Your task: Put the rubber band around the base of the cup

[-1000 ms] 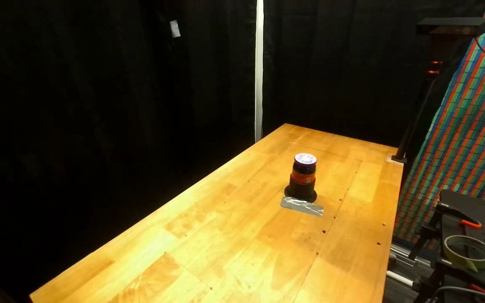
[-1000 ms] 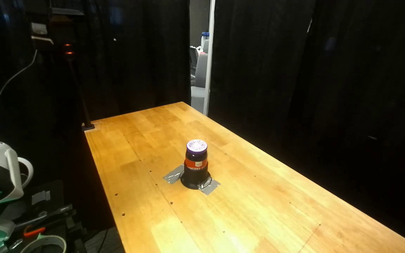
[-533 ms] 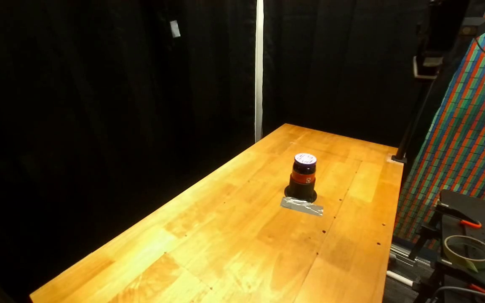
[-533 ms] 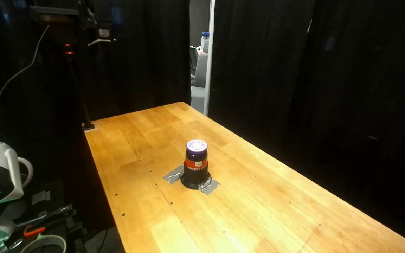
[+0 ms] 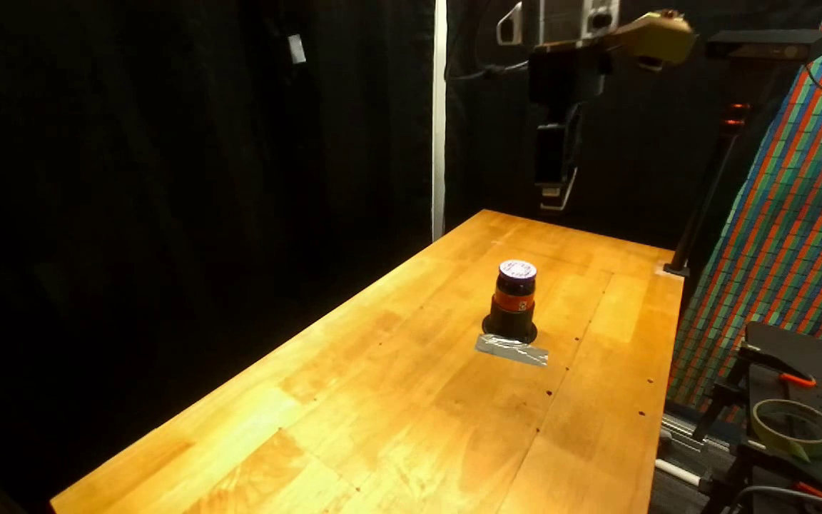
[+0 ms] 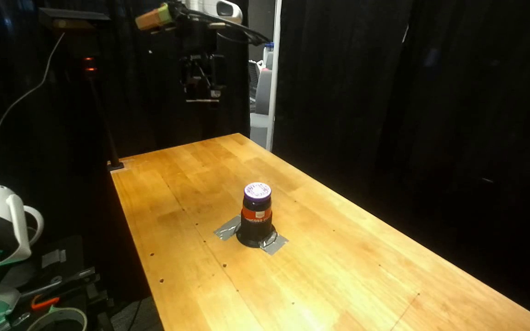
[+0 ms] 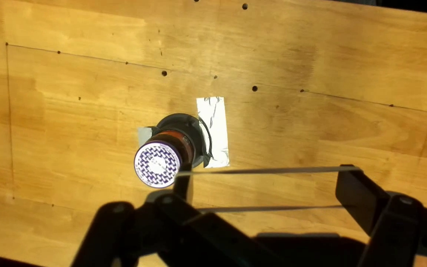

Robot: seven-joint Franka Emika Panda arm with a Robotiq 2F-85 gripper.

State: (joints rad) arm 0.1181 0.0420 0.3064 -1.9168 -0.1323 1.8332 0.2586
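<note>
The cup (image 5: 514, 303) is a small upright dark and orange cylinder with a pale patterned top, seated in a black flanged base. It also shows in an exterior view (image 6: 256, 215) and in the wrist view (image 7: 157, 164). My gripper (image 7: 265, 183) is open, with the light rubber band (image 7: 269, 171) stretched as a loop around its two fingertips. In both exterior views the gripper (image 5: 557, 194) (image 6: 203, 94) hangs well above the table, apart from the cup. In the wrist view the cup's top lies beside the left fingertip, outside the loop.
Silver tape (image 7: 217, 129) holds the black base to the wooden table (image 5: 411, 400). A thin dark loop (image 7: 208, 135) lies at the base's edge. A dark pole (image 5: 700, 207) stands at the table's far corner. A side cart with a tape roll (image 5: 793, 428) is beside the table.
My gripper has swung in from the side where the pole stands, toward the middle of the table, and come lower, carrying the stretched band. The cup has not moved.
</note>
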